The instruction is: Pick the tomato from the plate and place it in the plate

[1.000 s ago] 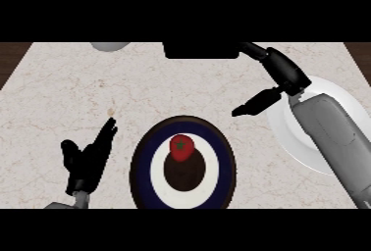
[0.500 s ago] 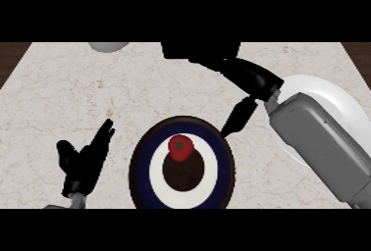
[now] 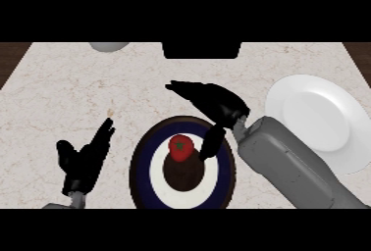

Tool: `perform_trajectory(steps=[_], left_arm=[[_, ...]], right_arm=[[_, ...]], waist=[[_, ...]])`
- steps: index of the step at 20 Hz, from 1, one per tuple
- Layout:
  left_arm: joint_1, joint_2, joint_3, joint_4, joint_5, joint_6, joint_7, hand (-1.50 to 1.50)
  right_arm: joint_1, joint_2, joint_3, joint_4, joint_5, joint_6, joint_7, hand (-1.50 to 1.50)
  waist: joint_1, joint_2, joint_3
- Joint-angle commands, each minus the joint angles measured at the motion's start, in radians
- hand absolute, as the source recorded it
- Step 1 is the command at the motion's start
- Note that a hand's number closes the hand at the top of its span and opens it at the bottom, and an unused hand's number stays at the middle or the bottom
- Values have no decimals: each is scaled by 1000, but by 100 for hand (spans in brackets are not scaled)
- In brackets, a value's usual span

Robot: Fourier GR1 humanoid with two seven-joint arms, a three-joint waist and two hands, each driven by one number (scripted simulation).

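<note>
A red tomato [image 3: 180, 147] lies on a dark blue and white ringed plate [image 3: 147, 166] with a brown centre, at the lower middle of the counter. A plain white plate [image 3: 319, 120] sits at the right. My right hand [image 3: 216, 103] hovers over the far right rim of the ringed plate, fingers spread and relaxed, thumb hanging down just right of the tomato without holding it. My left hand [image 3: 83, 159] rests open at the lower left, fingers pointing up, apart from the ringed plate.
A grey rounded object [image 3: 109, 46] sits at the counter's far edge, upper left. A black box-like thing [image 3: 201, 50] stands at the far middle edge. Dark wood shows beyond the counter's left and right corners.
My right hand and forearm have swung left from over the white plate to over the ringed plate, uncovering the white plate. The left hand has barely moved.
</note>
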Motion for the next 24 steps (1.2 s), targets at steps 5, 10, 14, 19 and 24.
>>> perform_trajectory(steps=[5, 10, 14, 19, 24], left_arm=[[30, -9, 12, -5, -11, -20, 52, 0], [-39, -45, 25, 24, -43, -2, 76, 0], [-10, -63, 29, 65, -44, -31, 29, 0], [-33, -48, 66, 91, -32, -67, 41, 0], [-22, -62, 59, 40, -60, -56, 63, 0]], right_arm=[[69, 62, -13, -18, 50, 95, 55, -150], [79, 172, -15, 41, 127, 66, 42, -150], [101, 175, 9, 7, 227, 44, 78, -150], [143, 148, 10, 15, 302, 50, 55, -150], [163, 231, 26, 138, 393, -15, 6, -150]], waist=[[2, 7, -7], [3, 8, -7], [1, 8, -8], [-2, 8, -7], [3, 8, -7]])
